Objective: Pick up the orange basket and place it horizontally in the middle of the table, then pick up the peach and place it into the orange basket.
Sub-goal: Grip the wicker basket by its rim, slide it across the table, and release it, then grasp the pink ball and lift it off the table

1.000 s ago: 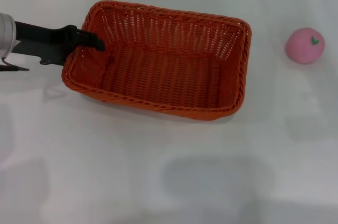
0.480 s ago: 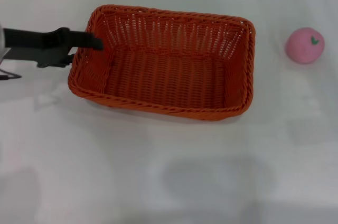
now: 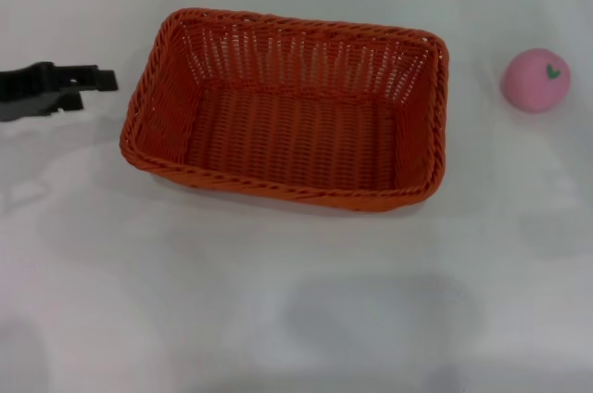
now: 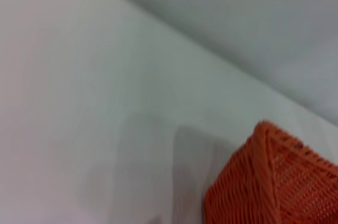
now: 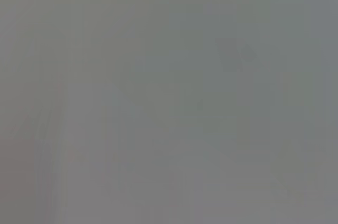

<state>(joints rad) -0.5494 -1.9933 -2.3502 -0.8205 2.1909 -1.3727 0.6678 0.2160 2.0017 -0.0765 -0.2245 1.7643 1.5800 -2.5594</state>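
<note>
Sitting flat on the white desk (image 3: 278,300), the orange basket (image 3: 287,110) runs its long axis nearly crosswise, tilted slightly, open side up and nothing inside its woven walls. Left of the basket, apart from its rim, hangs the left pincer (image 3: 97,81); it is parted. Well right of the basket rests the pink peach (image 3: 536,80), green leaf mark up.

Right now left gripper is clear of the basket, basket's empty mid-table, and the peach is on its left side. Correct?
One error: the peach lies on the table to the basket's right, as the head view shows. The rest holds: the left gripper is clear of the basket, which sits empty mid-table.
</note>
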